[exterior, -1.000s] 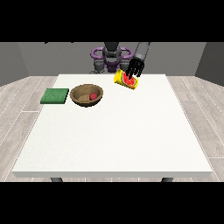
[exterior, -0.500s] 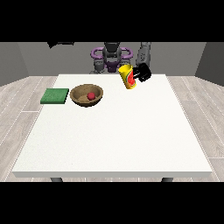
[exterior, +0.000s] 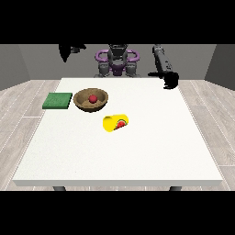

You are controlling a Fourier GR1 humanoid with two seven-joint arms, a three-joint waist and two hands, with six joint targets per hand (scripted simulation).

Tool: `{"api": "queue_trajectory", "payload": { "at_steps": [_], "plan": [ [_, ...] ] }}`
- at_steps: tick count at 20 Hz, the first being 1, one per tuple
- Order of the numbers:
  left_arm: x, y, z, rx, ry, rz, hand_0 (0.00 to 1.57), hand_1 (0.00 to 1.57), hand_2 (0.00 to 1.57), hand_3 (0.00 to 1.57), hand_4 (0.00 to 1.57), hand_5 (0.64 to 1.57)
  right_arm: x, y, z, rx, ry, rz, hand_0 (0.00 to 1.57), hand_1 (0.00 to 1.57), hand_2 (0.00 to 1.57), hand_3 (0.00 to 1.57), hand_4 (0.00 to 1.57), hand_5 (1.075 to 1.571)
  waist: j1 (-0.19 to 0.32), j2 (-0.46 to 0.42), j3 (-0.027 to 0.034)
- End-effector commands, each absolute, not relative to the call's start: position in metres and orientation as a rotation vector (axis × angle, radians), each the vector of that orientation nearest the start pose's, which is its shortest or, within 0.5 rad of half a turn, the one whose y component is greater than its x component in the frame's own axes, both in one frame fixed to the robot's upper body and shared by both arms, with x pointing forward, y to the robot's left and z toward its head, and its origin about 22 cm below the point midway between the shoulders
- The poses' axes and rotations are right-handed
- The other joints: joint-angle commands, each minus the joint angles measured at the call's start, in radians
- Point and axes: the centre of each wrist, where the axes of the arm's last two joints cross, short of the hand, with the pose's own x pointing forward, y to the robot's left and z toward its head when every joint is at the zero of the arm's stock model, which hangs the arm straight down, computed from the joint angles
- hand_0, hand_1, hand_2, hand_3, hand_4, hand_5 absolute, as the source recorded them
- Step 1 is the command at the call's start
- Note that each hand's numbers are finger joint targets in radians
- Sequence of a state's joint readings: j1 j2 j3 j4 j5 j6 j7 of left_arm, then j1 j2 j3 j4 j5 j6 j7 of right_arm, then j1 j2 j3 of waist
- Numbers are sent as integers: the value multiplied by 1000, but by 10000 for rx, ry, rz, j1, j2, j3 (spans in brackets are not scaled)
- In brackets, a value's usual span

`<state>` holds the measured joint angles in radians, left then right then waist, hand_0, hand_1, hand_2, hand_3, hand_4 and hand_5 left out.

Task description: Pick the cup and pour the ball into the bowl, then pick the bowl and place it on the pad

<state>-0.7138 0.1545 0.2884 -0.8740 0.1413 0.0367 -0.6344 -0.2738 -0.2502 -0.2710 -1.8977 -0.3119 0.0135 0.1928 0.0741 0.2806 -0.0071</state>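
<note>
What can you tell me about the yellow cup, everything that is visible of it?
The cup is yellow, looks like smooth plastic, and shows red with a little green on its side. It lies on its side on the white table, mouth turned toward the camera and to the view's left. It sits just in front of the wooden bowl, apart from it. No hand touches it; only the table does. Whether anything is inside it cannot be told.

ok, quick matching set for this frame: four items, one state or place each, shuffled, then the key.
Items:
1. cup
2. ball
3. pad
4. bowl

States:
A. green, at the view's left, nothing on it
B. on its side on the table
C. upright, between pad and cup
D. red, inside the bowl

Pairs: 1-B, 2-D, 3-A, 4-C
</note>
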Motion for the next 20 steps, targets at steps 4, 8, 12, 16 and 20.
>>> {"api": "queue_trajectory", "payload": {
  "at_steps": [4, 8, 12, 16, 20],
  "plan": [
    [412, 332, 116, -566, -22153, 1218, 0, 0, 0, 0, 0, 1537, 277, -278, 149, -13, -19692, -983, 0, 0, 0, 0, 484, 1569, 85, 481, 69],
    [417, 349, 185, -90, -22416, 314, 0, 0, 0, 0, 0, 1515, 295, -294, 114, 92, -19091, -1265, 0, 0, 0, 0, 477, 1570, 76, 614, 86],
    [409, 369, 245, 547, -22747, -496, 0, 0, 0, 0, 0, 1518, 308, -303, 77, 688, -18824, -2048, 0, 0, 0, 0, 392, 1569, 171, 739, 103],
    [402, 380, 273, 693, -23018, -779, 0, 0, 0, 0, 0, 1523, 320, -305, 50, 854, -18772, -2319, 0, 0, 0, 0, 386, 1570, 125, 1058, 89],
    [397, 385, 288, 963, -22864, -658, 0, 0, 0, 0, 0, 1544, 333, -320, 41, 1086, -18218, -2083, 0, 0, 0, 0, 315, 1571, -138, 790, 82]
  ]
}}
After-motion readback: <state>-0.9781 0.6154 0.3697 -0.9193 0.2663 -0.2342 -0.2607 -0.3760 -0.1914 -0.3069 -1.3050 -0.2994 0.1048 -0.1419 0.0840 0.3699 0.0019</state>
